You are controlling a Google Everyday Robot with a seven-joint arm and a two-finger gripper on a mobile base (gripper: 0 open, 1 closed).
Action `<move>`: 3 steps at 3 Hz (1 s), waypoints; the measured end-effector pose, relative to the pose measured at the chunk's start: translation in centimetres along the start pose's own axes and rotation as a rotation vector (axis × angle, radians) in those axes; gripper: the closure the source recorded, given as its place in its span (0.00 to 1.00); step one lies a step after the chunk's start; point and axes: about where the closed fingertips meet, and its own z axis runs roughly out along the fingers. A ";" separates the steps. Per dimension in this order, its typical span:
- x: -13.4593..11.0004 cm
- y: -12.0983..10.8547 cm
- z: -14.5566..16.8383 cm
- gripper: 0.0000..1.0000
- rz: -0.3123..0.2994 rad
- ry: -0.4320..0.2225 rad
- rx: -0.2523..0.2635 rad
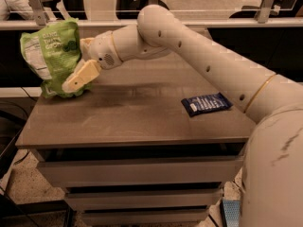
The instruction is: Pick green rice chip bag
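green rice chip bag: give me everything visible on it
The green rice chip bag is a crinkly light-green pouch with pale lettering, a round dark-green mark and a white nutrition panel on its picture-left side. It stands upright, puffed, at the picture-left edge of the table. The claw sits against its lower front; a grip cannot be confirmed.

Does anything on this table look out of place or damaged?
Nothing stands out. The green rice chip bag stands crinkled at the table's picture-left edge, the tool at its front; the blue wrapper lies flat.
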 end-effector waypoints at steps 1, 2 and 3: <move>-1.5 0.8 2.1 0.18 0.006 -0.048 -0.036; -2.3 1.2 2.8 0.41 0.012 -0.075 -0.047; -2.4 1.5 2.9 0.64 0.022 -0.090 -0.045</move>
